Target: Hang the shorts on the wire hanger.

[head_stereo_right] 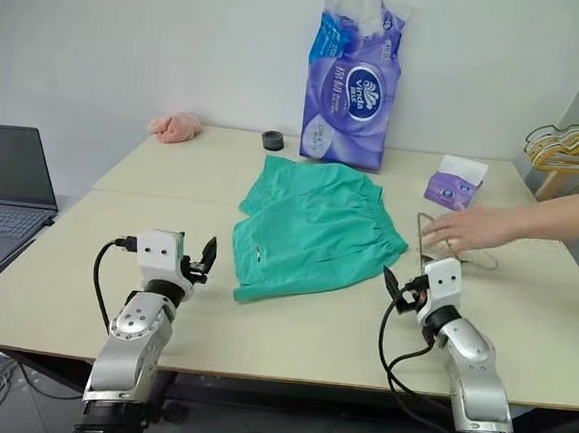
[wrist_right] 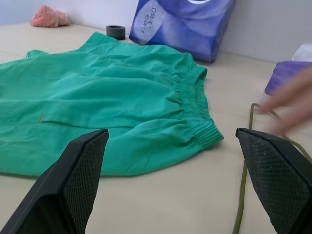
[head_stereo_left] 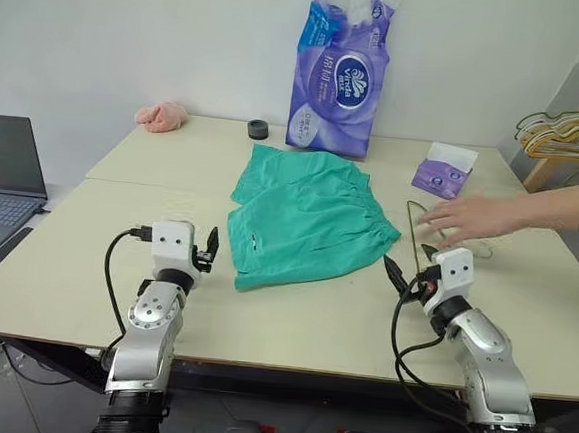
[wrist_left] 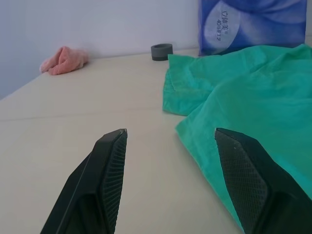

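We've not started: teal-green fabric shorts (head_stereo_left: 304, 218) lie flat on the table, thin pale wire hanger (wrist_right: 243, 190) beside them under a person's hand (head_stereo_left: 467, 218); left gripper (head_stereo_left: 207, 249) and right gripper (head_stereo_left: 406, 271) both spread, empty.

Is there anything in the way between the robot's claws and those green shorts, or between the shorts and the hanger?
Nothing lies between either open gripper, left or right, and the shorts: only bare table. The wire hanger lies flat beside the waistband, but a person's hand rests over it, which could block the right gripper.
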